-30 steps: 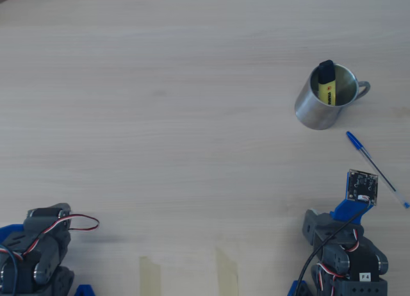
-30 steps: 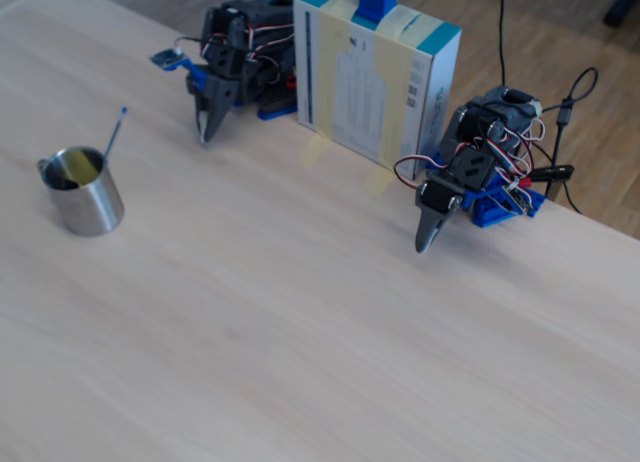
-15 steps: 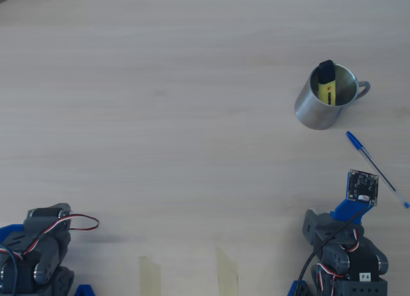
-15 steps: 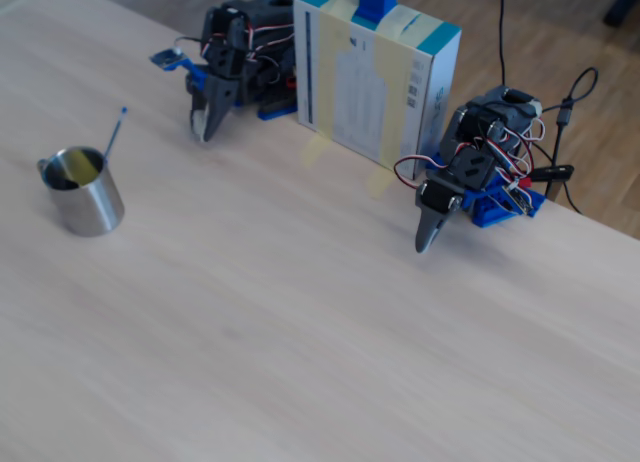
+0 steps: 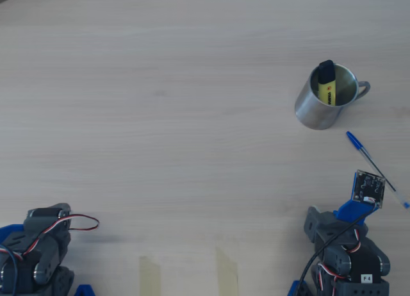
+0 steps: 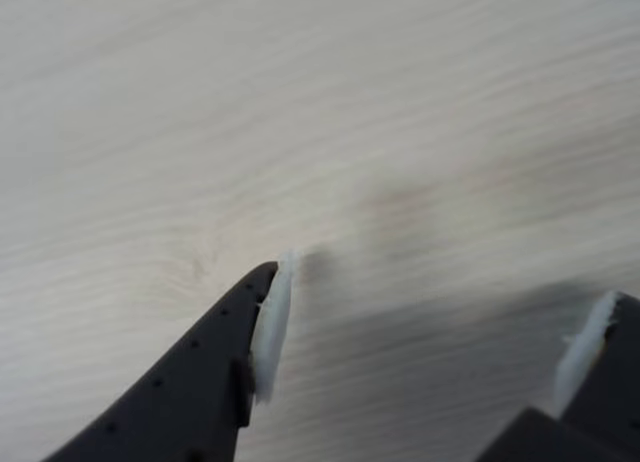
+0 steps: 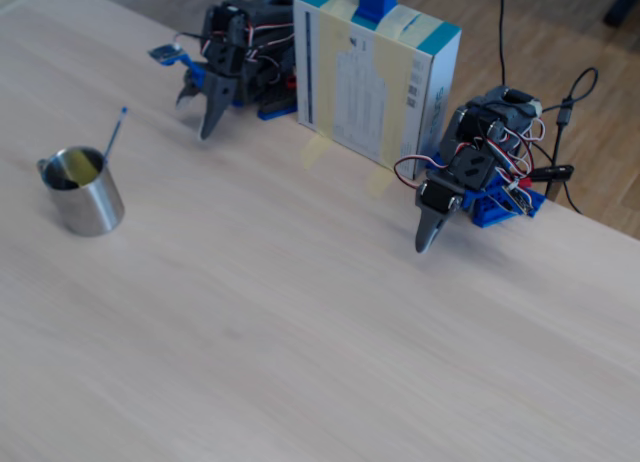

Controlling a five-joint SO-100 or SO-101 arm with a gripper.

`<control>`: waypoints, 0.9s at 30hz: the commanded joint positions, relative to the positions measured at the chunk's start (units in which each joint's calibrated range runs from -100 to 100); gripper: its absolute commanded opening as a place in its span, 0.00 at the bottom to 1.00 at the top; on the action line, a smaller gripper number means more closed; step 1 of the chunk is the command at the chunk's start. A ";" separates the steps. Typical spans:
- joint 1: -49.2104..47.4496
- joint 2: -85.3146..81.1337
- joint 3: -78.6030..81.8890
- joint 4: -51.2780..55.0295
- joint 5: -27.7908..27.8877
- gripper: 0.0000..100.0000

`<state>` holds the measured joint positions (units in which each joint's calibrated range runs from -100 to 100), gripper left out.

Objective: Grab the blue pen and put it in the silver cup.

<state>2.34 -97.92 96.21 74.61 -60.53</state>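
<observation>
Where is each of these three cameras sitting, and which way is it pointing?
Overhead view: hangs above the table looking straight down at the silver cup, blue pen and arm bases along the bottom edge.
Wrist view: rides on the arm, facing bare table; only the open gripper shows.
Fixed view: stands off the table's far side, looking down across it at both arms and a box.
Overhead and fixed views share the cup and pen.

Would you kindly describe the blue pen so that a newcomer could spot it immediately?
In the overhead view, find the silver cup at the right of the wooden table. Just below it, the blue pen lies flat and diagonal on the table. It is thin, with a blue cap and clear barrel, unlike the stubby yellow highlighter inside the cup.
</observation>
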 commanded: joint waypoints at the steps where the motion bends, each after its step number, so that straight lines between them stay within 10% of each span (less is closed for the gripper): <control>1: 0.01 1.32 -6.10 2.31 0.51 0.42; 27: 4.73 36.32 -40.02 3.42 15.23 0.42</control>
<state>5.52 -62.73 60.60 77.81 -47.67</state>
